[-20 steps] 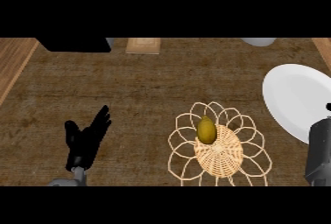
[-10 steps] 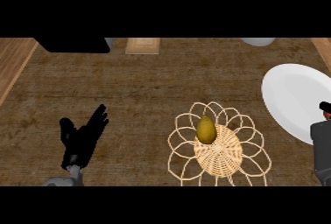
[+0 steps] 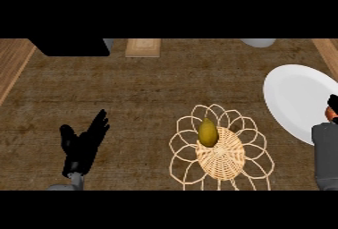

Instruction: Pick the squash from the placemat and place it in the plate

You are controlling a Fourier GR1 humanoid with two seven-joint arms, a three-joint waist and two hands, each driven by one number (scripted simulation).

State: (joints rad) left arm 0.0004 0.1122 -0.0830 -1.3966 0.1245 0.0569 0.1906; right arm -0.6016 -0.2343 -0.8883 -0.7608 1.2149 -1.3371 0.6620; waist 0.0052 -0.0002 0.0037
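Squash [image 3: 207,132] seen lower centre on placemat [image 3: 221,154], long axis vertical; right hand [image 3: 331,108] nearer, fingers can't be told; left hand [image 3: 82,143] spread, resting lower left

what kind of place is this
Probably a kitchen or dining counter: a brown wooden surface carries a white plate, and a wicker placemat with a yellow-green squash lying on it. Pale wooden edging runs along the left and right sides.
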